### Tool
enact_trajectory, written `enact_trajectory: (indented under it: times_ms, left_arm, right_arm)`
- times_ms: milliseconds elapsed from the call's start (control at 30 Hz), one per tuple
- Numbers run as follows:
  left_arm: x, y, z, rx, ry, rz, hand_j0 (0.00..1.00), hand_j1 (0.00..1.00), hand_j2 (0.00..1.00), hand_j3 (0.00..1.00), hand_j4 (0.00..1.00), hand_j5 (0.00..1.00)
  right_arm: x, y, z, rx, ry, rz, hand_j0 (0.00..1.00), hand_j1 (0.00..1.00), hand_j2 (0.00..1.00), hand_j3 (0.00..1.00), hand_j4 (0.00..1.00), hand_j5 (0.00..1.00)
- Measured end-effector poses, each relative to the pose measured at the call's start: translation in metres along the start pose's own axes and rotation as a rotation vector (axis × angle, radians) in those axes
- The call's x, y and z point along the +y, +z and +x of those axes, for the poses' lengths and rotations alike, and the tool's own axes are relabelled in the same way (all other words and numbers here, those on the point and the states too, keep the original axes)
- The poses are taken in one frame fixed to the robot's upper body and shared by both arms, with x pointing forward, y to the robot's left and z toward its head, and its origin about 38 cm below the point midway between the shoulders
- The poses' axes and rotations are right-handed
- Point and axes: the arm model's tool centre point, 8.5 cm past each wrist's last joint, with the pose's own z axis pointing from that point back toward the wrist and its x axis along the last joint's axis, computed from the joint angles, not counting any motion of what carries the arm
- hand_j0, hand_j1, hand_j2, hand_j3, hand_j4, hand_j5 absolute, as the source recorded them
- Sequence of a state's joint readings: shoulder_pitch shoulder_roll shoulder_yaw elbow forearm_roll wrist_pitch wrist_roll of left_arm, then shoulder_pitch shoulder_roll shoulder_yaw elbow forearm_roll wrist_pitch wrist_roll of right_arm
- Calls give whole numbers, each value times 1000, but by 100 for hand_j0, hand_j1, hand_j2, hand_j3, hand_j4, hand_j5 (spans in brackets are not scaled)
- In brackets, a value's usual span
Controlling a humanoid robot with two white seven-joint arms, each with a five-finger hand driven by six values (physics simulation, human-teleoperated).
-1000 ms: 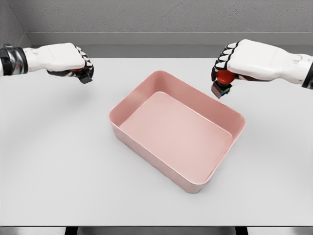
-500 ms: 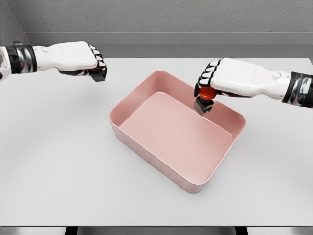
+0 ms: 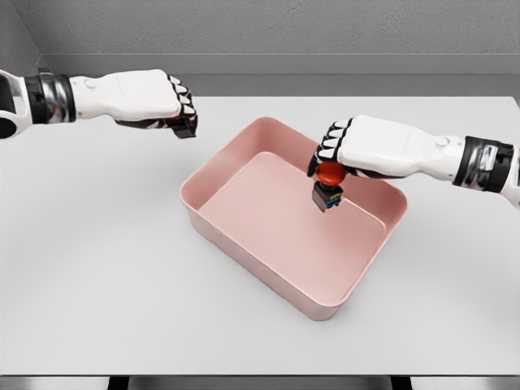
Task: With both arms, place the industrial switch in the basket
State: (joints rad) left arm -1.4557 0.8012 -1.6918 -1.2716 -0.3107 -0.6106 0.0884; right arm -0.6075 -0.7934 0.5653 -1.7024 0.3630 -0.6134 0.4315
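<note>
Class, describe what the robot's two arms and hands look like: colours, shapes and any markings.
Both arms are smooth white shells with a black and metallic grey band behind the wrist. The left hand and right hand are white, with black segments between the finger joints. No cables show.

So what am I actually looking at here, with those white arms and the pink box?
This is a computer simulation of a humanoid robot, seen from a camera on its head, so you look down as the robot does. Its two white arms reach in from either side over a pale table. The pink box is an open basket standing on that table. The right hand is closed around an industrial switch, a red button on a small dark body, and holds it over the inside of the basket. The left hand is curled around a small dark object, mostly hidden, above the table beside the basket.
</note>
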Motion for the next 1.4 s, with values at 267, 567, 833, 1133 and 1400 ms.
enact_trajectory:
  times_ms: [267,567,833,1133,1400]
  left_arm:
    - [9,-10,16,-57,-17,21,51,51,51,51,51,51]
    - [23,-20,30,-107,-42,52,51,51,51,51,51,51]
    - [31,-27,43,-150,-64,69,51,51,51,51,51,51]
    - [39,-36,62,-210,-78,92,51,51,51,51,51,51]
    - [44,-51,77,-262,-97,102,51,51,51,51,51,51]
  right_arm:
    - [1,-1,1,-1,-7,-20,80,80,80,80,80,80]
    - [3,-7,4,-18,-14,-24,80,80,80,80,80,80]
    - [2,-10,6,-25,-19,-50,100,100,100,100,100,100]
    - [0,-9,5,-22,-17,-66,100,100,100,100,100,100]
    - [-13,46,-17,103,8,-78,100,100,100,100,100,100]
